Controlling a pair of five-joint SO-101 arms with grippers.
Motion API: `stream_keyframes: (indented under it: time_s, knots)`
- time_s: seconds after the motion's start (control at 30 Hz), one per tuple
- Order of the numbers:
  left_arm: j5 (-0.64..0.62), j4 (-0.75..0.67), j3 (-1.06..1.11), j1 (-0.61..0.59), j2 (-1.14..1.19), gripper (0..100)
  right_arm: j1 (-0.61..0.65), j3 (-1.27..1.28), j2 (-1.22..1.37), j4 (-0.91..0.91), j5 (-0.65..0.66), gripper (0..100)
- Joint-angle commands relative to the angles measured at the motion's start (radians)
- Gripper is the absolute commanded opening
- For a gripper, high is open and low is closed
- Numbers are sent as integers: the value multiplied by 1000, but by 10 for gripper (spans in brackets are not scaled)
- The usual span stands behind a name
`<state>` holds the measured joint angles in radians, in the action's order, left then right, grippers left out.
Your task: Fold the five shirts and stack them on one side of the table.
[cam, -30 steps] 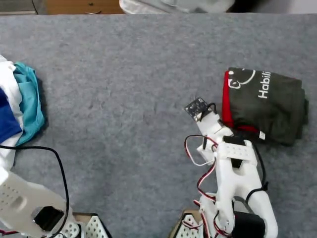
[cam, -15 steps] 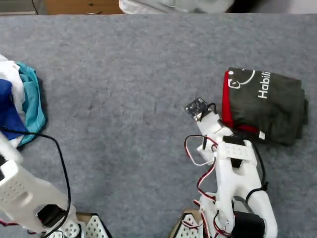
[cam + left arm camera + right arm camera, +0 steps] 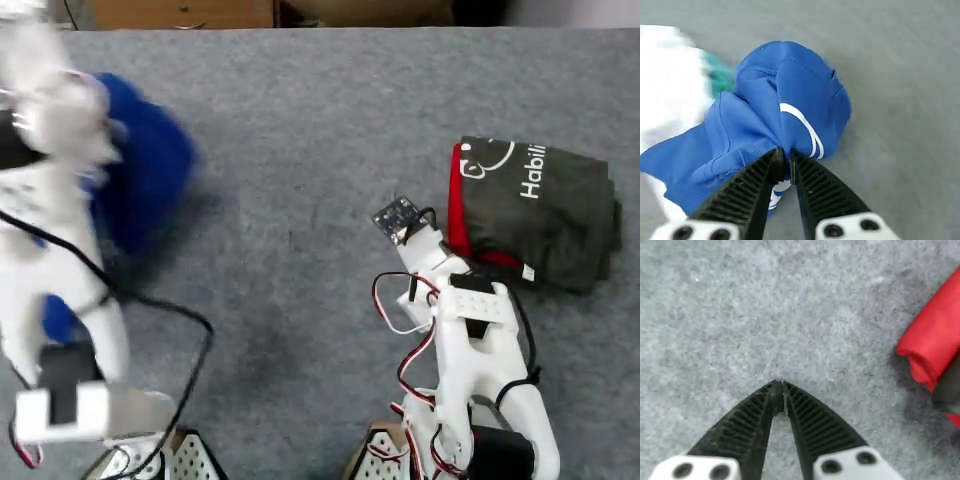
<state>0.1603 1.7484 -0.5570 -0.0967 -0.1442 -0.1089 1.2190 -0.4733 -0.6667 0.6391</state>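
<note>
My left gripper [image 3: 784,152] is shut on a bunched blue shirt [image 3: 790,115] with white stripes, held up off the table. From above, that blue shirt [image 3: 145,175] hangs at the far left beside the left arm [image 3: 55,250]. White cloth [image 3: 670,85] and teal cloth [image 3: 717,77] lie behind it. At the right, a folded dark grey shirt [image 3: 540,215] rests on a folded red shirt [image 3: 458,215]. My right gripper [image 3: 779,397] is shut with nothing in it, low over the carpet, just left of the red shirt's [image 3: 932,347] fold.
The grey felt tabletop [image 3: 300,150] stretches between the arms. The right arm's base [image 3: 480,400] stands at the front edge, with red and white wires looping beside it. A wooden cabinet [image 3: 180,12] sits beyond the far edge.
The left arm has swung up and to the right, away from the front edge, lifting the blue shirt off the pile. The right arm and the folded stack have not moved.
</note>
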Motion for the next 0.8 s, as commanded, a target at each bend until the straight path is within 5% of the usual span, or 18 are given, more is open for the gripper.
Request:
stream_keyframes:
  time_s: [0.0, 0.13, 0.27, 0.5, 0.6, 0.77]
  knots:
    - [2, -14, 295, 288, -177, 23, 15, 2, -25, 15, 11, 5]
    - [-6, -137, 603, 410, -226, 54, 15, 2, -25, 15, 11, 9]
    - [-64, -146, 790, 419, -240, 222, 13, -7, -31, 9, 11, 9]
    - [-155, -48, 773, 416, -361, 285, 15, -120, -33, -144, 11, 93]
    - [-155, -29, 687, 275, -472, 285, 16, -303, -33, -319, 11, 129]
    - [-155, -144, 755, -196, -549, 285, 21, -627, -28, -509, -29, 43]
